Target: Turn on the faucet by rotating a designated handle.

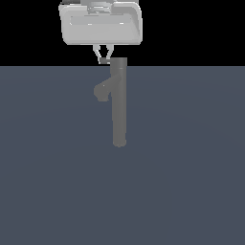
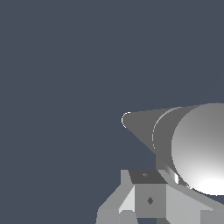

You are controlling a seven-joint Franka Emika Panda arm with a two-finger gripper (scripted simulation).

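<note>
Here we are: the faucet (image 1: pixel 118 103) stands as a tall slim grey column in the middle of the dark blue-grey floor (image 1: pixel 191 182), and its stubby spout (image 1: pixel 101 91) angles off toward the exterior view's left, partway down the column. My tool (image 1: pixel 104 60) hangs right over the top, just off the cap on the exterior view's left side, with my pale grey hand body above it against the black backdrop. Two thin fingers (image 1: pixel 99 53) slope down and converge toward a small dark grey piece beside the cap. That could be the handle, but it is too small for me to be sure. Whether my tool is closed on anything or only nearly shut, I cannot tell.

From my wrist, the faucet's cap (image 2: pixel 201 148) looms huge and round, brightly lit, with the column tapering away behind it. One blocky grey finger (image 2: pixel 148 199) sits just beside that cap, very close; contact is unclear.
</note>
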